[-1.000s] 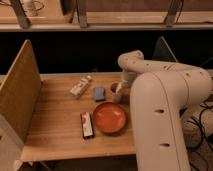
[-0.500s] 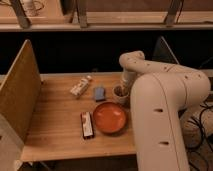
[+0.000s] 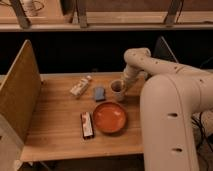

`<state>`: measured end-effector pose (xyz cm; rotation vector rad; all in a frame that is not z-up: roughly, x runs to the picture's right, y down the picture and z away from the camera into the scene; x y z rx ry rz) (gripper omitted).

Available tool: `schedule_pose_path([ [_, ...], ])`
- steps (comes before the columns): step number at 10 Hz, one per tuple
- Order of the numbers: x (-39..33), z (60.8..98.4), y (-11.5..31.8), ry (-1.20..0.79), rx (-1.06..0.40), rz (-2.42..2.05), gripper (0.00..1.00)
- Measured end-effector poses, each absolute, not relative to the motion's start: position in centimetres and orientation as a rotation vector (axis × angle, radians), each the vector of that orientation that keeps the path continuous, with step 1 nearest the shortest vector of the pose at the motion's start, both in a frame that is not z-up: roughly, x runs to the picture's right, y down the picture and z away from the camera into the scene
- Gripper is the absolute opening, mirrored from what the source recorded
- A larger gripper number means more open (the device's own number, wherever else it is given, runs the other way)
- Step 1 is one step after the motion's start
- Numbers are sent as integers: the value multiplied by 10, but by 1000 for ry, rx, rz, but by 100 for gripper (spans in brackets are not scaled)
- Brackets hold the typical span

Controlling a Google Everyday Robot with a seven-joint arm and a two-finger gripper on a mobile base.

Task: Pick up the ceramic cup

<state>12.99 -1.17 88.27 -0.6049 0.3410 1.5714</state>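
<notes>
Dim shelving and a dark gap fill the background behind a pale wooden worktop (image 3: 60,135), with a tall board (image 3: 20,90) standing along its left edge. On the worktop sit 5 things: the ceramic cup (image 3: 117,90) toward the back right, upright with its dark inside showing; a small blue block (image 3: 99,93) just beside it on the left; a white packet (image 3: 80,86) further left; a wide orange-red bowl (image 3: 110,117) near the front, close to the cup but apart from it; and a dark snack bar (image 3: 87,125) just left of the bowl.

From the right, the white arm (image 3: 165,75) bends down so that the end effector (image 3: 125,84) sits right at the cup's right side, seemingly touching it. It is shut; whether it is pinching the cup, I cannot tell.

Judging from this, the step in hand is the grasp itself. Next comes a straight lift, keeping clear of the bowl and block.
</notes>
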Motion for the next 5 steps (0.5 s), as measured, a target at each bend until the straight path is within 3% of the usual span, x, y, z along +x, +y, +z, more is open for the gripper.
schedule_pose_path([
  [3,117,832,-63,85,-595,1597,0],
  [5,118,807,-74,6,-584,1580,0],
])
